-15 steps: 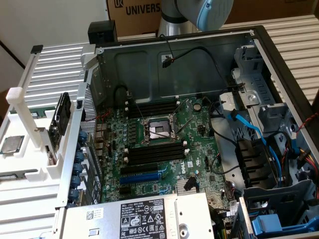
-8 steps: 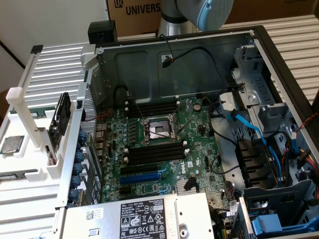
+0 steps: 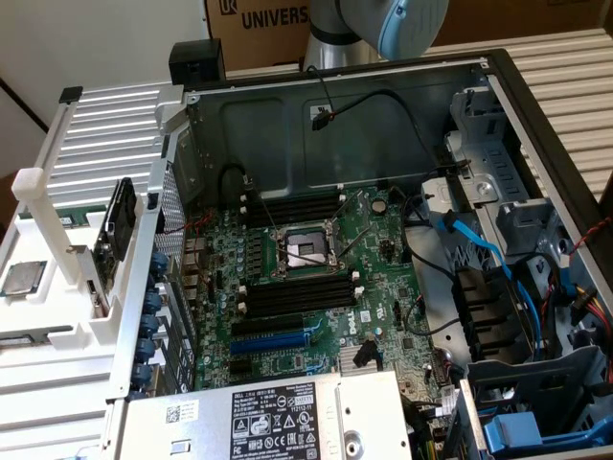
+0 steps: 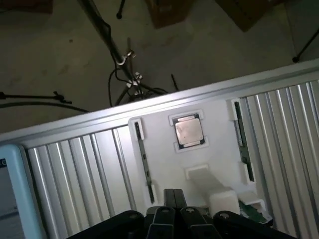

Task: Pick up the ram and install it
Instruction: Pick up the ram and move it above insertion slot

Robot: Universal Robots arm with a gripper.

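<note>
In the wrist view, two ram sticks stand on edge in a white holder [image 4: 219, 119]: one ram stick [image 4: 144, 162] on one side of a square silver processor chip [image 4: 188, 131], the other ram stick [image 4: 243, 144] on the opposite side. My gripper [image 4: 173, 198] hangs above the holder between the two sticks. Its dark fingers [image 4: 168, 196] are shut together with nothing between them. In the exterior view, the black memory slots [image 3: 297, 292] lie on the green motherboard [image 3: 374, 240] inside the open computer case.
The white holder [image 3: 43, 287] sits on a ribbed metal table [image 3: 105, 144] at the exterior view's left, outside the case wall [image 3: 144, 287]. Cables [image 3: 479, 249], drive cages [image 3: 517, 182] and a power supply [image 3: 278, 417] crowd the case. The arm [image 3: 402, 24] rises behind the case.
</note>
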